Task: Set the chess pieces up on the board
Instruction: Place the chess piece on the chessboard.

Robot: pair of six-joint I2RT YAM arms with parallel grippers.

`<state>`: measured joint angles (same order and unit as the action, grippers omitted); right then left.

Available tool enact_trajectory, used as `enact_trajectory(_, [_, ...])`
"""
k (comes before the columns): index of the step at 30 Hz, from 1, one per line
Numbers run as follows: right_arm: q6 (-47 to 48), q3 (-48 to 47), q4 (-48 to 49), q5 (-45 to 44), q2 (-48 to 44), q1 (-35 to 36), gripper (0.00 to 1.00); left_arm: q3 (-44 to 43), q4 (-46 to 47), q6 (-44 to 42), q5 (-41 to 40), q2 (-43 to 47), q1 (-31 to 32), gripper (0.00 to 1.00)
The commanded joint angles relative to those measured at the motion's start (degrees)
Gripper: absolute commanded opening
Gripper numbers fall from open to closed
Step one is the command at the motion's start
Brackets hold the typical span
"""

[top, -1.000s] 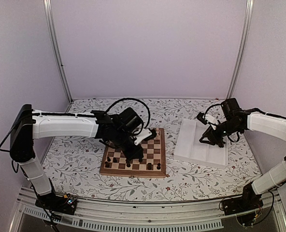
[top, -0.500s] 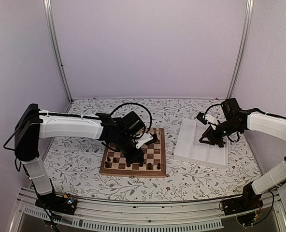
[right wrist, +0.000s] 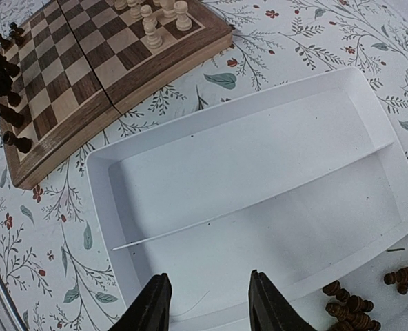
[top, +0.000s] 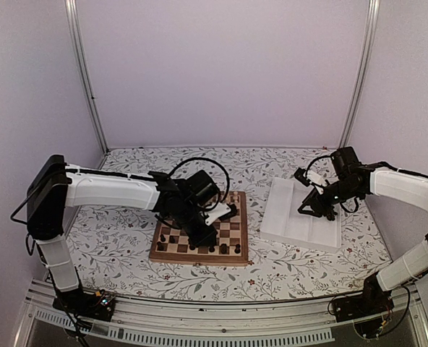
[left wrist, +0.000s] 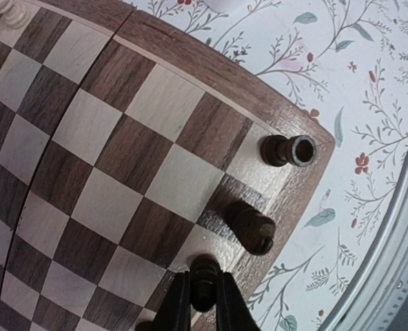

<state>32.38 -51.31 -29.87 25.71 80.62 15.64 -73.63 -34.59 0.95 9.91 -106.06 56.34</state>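
Note:
The board [top: 232,254] lies at the table's middle. Several dark chess pieces [top: 223,248] stand along its near rows. My left gripper [left wrist: 202,289] is shut on a dark chess piece [left wrist: 204,270] over a pale square of the edge row. Beside it, in the same row, stand two more dark pieces [left wrist: 251,226] [left wrist: 287,149]. In the top view the left gripper [top: 203,235] hangs low over the board's near half. My right gripper [right wrist: 209,296] is open and empty above the white tray [right wrist: 259,158]. Loose dark pieces [right wrist: 349,307] lie in the tray's end compartment.
Cream chessmen [right wrist: 156,21] stand on the board's far rows. The tray [top: 293,217] sits right of the board on the flowered tablecloth, with the right gripper [top: 309,210] over it. Metal frame posts rise at the back corners, and a rail runs along the near edge.
The left arm has moved a little lower over the board, still holding its piece. The right arm has not moved.

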Motion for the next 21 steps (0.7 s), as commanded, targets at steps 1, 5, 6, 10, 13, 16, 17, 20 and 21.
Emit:
enact_trajectory(1, [0.2, 0.6, 1.0, 1.0, -0.1, 0.1, 0.41, -1.8, 0.6, 0.5, 1.1, -2.1, 1.5, 0.12])
enact_trajectory(5, [0.2, 0.6, 1.0, 1.0, 0.1, 0.1, 0.41, -2.4, -0.3, 0.5, 1.1, -2.9, 1.8, 0.17])
enact_trajectory(6, [0.2, 0.5, 1.0, 1.1, 0.1, 0.1, 0.41, -2.5, -0.7, 0.5, 1.0, -3.0, 1.8, 0.19])
enact_trajectory(10, [0.2, 0.5, 1.0, 1.2, 0.2, 0.0, 0.41, -2.5, -1.4, 0.5, 0.7, -2.6, 2.0, 0.25])
enact_trajectory(13, [0.2, 0.5, 1.0, 1.2, 0.1, 0.1, 0.41, -2.6, -1.8, 0.5, 0.4, -2.2, 1.9, 0.25])
enact_trajectory(16, [0.2, 0.5, 1.0, 1.3, 0.0, 0.0, 0.41, -2.9, -2.0, 0.5, 0.2, -2.0, 2.0, 0.25])
enact_trajectory(17, [0.2, 0.5, 1.0, 1.3, 0.0, 0.1, 0.41, -3.0, -2.0, 0.5, 0.3, -1.9, 1.9, 0.26])
enact_trajectory(20, [0.2, 0.5, 0.9, 1.3, -0.2, 0.1, 0.41, -3.5, -2.3, 0.5, 0.4, -1.7, 2.0, 0.26])
enact_trajectory(21, [0.1, 0.4, 0.9, 1.3, -0.3, 0.0, 0.41, -3.7, -2.7, 0.5, 0.3, -1.6, 2.0, 0.26])
